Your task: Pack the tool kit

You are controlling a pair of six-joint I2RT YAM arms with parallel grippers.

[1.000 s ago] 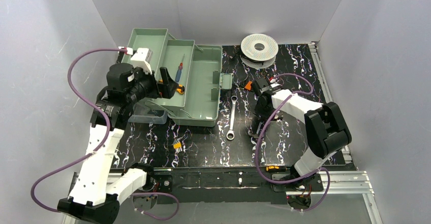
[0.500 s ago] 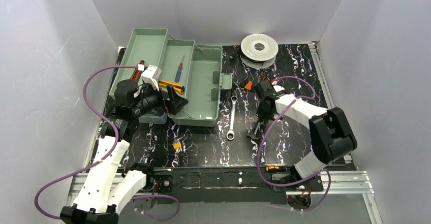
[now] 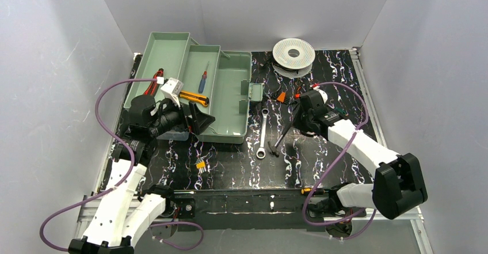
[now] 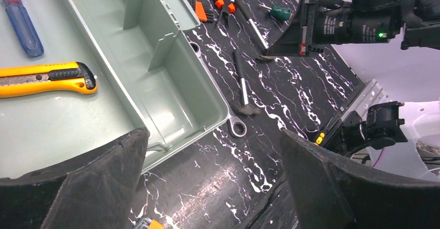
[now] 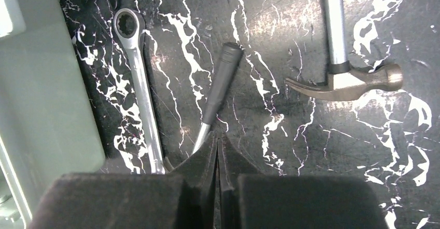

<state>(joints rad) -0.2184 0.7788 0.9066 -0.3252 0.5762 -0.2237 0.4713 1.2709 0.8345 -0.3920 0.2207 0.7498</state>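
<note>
Under the right jaws (image 5: 218, 138), which are squeezed tight with nothing showing between them, a thin tool (image 5: 222, 78) with a dark handle lies on the desk (image 5: 270, 26). On one side of them lies the wrench (image 5: 141, 91), and on the other side the hammer (image 5: 346, 81). These three are not packed yet, and neither are the green screwdriver (image 4: 282, 12) and the orange bits (image 4: 200, 10) farther off. The left jaws (image 4: 211, 135) are wide open and hold nothing. They hang over the near wall of the green box (image 4: 176, 99). In the tray (image 4: 67, 130) beside them sit the yellow knife (image 4: 46, 78) and the blue screwdriver (image 4: 21, 24). I think the job is less than half done, and the box is open too. The big part of the box just past the left jaws is bare, so there is room to drop things in. The wrench lies close by the box wall, so that side looks tight. The hammer has open desk around its head.
</note>
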